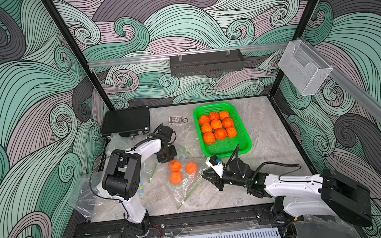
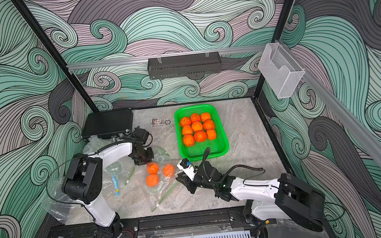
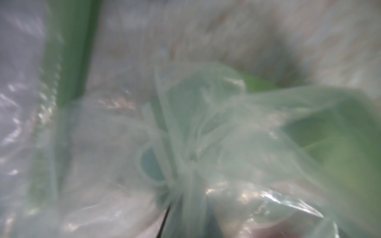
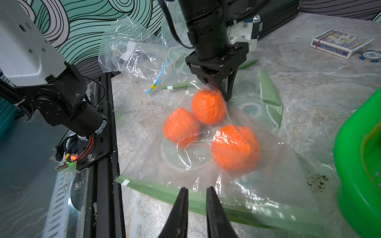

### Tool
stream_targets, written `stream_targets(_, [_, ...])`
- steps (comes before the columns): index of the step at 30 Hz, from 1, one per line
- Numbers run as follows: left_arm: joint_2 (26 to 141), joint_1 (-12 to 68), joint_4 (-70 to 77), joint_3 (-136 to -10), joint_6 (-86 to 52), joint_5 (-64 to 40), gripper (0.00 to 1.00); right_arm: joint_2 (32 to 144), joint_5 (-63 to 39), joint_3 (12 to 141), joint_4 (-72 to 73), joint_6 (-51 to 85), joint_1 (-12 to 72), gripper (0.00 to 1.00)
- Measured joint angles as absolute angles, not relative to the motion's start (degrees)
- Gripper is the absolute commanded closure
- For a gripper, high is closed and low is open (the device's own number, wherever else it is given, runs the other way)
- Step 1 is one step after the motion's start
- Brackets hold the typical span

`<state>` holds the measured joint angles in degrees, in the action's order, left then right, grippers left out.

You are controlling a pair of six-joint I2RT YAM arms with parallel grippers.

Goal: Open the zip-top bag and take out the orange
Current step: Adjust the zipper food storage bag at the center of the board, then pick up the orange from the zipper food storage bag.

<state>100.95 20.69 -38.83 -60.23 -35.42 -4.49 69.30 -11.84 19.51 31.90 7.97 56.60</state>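
The zip-top bag (image 4: 144,164) lies flat at the middle of the bench (image 1: 271,140), holding three oranges (image 4: 235,148); the one nearest the green zip strip (image 4: 226,204) looks easiest to reach. In a top view my left end effector (image 1: 165,157) sits at 11 o'clock of the fruit, closed on the bag's far end, I judge to anchor it. My right end effector (image 4: 196,189), at 4 o'clock, hangs at the strip with jaws narrowly apart, pinching nothing I can see, placed to tug the mouth open.
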Motion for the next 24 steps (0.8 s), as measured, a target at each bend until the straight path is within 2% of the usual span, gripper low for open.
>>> stream_targets(14, [100.6,20.69,-39.16,-59.44,-36.97,-5.67,1.0,76.64,-15.64,19.94,28.6,7.55,57.3,0.88])
stream_targets(24, [100.62,20.69,-39.09,-59.42,-37.17,-5.69,1.0,82.02,-14.48,23.2,28.51,7.51,59.0,0.89])
